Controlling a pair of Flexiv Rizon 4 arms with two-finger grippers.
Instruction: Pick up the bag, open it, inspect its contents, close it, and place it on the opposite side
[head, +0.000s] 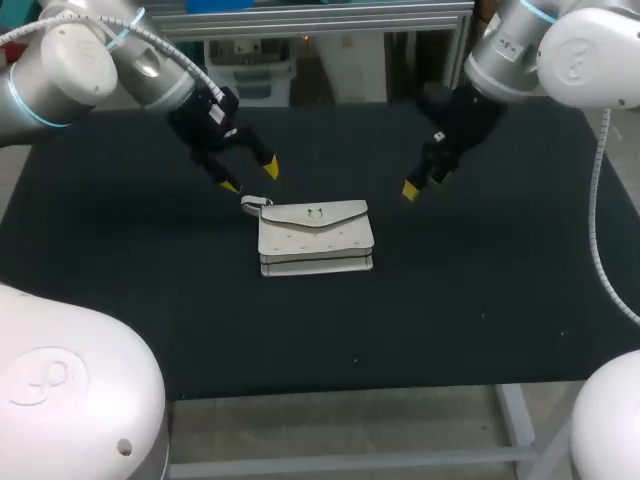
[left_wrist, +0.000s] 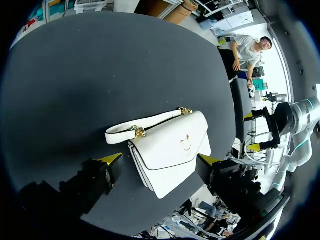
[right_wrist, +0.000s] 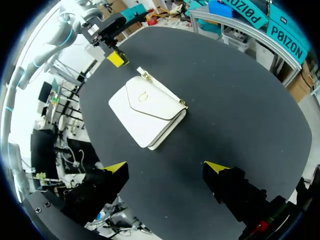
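White handbag (head: 316, 238), closed, flat on black table (head: 120, 270), left gripper (head: 250, 178) and right gripper (head: 425, 184) near its far corners, fingers spread, grasping nothing.

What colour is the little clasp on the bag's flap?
Gold clasp on the white flap bag; clearest in left wrist view.

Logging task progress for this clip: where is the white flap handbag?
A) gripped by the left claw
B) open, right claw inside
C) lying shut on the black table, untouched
C: the white flap handbag lies flat on the black table, flap shut, left claw and right claw both open and clear of it.
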